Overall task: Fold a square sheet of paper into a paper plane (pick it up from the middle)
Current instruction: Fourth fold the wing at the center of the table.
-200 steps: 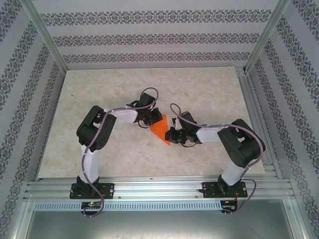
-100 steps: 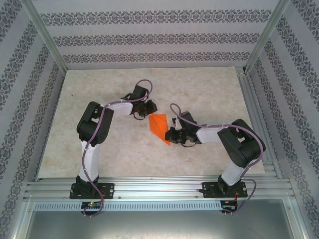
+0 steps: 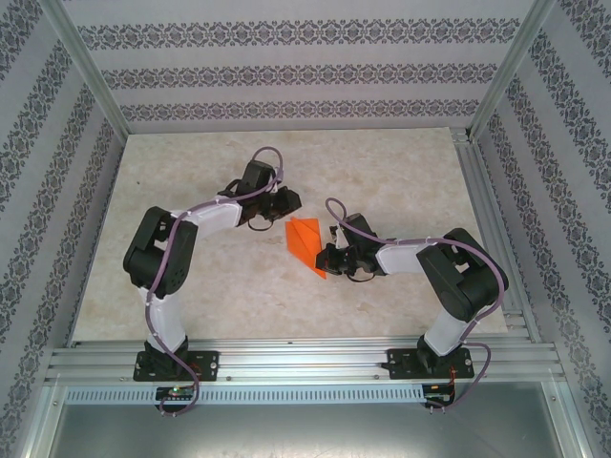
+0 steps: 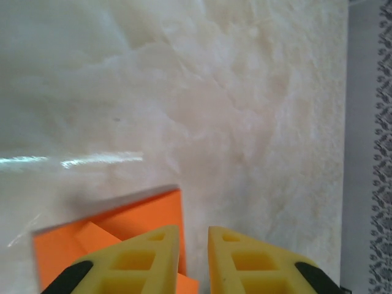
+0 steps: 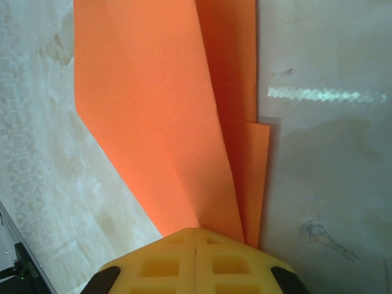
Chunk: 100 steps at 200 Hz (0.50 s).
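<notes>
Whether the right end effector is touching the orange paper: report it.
Touching. Right wrist view: the right end effector rests on the orange paper, no gap.

The paper plane [image 5: 153, 122] runs off the top edge, its tip hidden by the right fingers [image 5: 153, 263].

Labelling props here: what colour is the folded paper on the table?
The paper is plain bright orange, unmarked; clearest in the right wrist view.

No writing, label, brand, number or sign can be read anywhere.
</notes>
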### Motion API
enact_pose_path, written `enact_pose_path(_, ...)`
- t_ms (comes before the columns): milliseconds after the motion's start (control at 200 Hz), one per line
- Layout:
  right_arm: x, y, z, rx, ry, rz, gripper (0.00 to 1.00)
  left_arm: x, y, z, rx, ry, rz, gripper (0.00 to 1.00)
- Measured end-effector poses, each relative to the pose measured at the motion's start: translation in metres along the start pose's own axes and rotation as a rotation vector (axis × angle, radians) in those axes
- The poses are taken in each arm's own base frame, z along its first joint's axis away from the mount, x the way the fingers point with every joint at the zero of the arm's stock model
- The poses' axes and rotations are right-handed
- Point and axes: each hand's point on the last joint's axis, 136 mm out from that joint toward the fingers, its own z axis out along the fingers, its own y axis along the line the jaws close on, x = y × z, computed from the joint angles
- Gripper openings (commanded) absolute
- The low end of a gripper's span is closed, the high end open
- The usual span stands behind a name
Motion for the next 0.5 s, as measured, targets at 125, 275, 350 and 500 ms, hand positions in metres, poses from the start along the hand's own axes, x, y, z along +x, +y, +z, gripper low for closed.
enact_pose_path(125, 0.000, 0.000, 0.000, 0.002, 0.000, 0.003, 0.00, 0.039, -0.008, 0.016, 0.021, 0.088, -0.006, 0.15)
enact_pose_path(275, 0.000, -0.001, 0.001, 0.006, 0.005, 0.009, 0.00, 0.074, 0.009, 0.029, 0.001, 0.165, -0.053, 0.15)
enact_pose_path(350, 0.000, -0.001, 0.001, 0.005, 0.009, 0.016, 0.00, 0.082, 0.020, 0.032, -0.018, 0.182, -0.078, 0.15)
enact_pose_path(500, 0.001, -0.001, 0.002, 0.014, 0.028, 0.028, 0.00, 0.089, 0.031, 0.036, -0.036, 0.195, -0.098, 0.14)
